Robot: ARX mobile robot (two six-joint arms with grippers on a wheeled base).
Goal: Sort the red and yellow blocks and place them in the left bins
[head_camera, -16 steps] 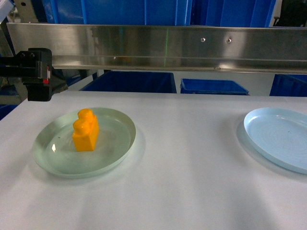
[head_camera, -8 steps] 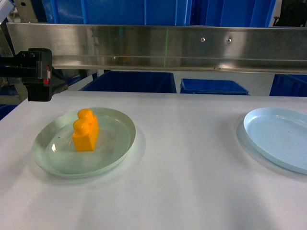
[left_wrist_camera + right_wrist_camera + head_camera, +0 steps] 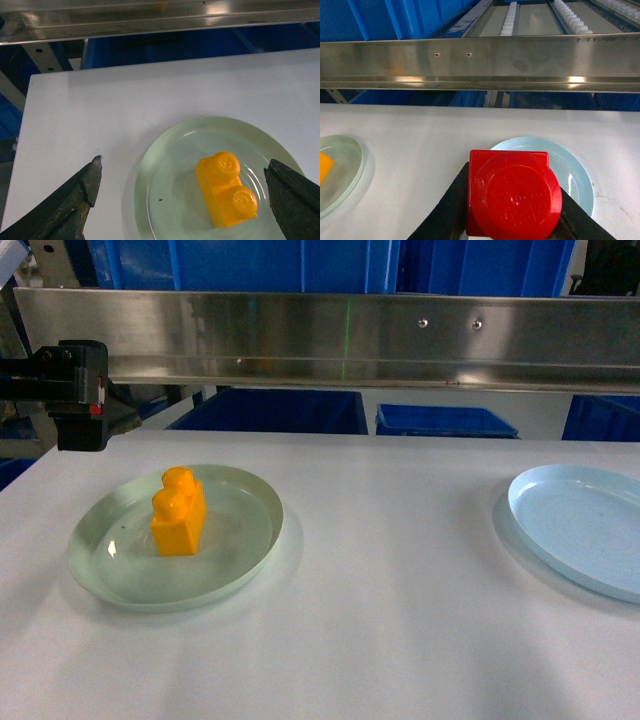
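**Two slick little bricks: one in my grip, one waiting on the green plate**

My right gripper is closed on the red block, which fills the lower centre of the right wrist view, stud toward the camera, above the pale blue plate. My left gripper is spread wide with nothing in it, its tips at the lower corners of the left wrist view on either side of the pale green plate. The yellow block stands upright on that plate, left of centre in the head view. Both bricks look light, rigid and glossy, so likely slippery. I would pinch the yellow one across its flat side walls, below the studs. Blue bins sit beyond the table's far edge.
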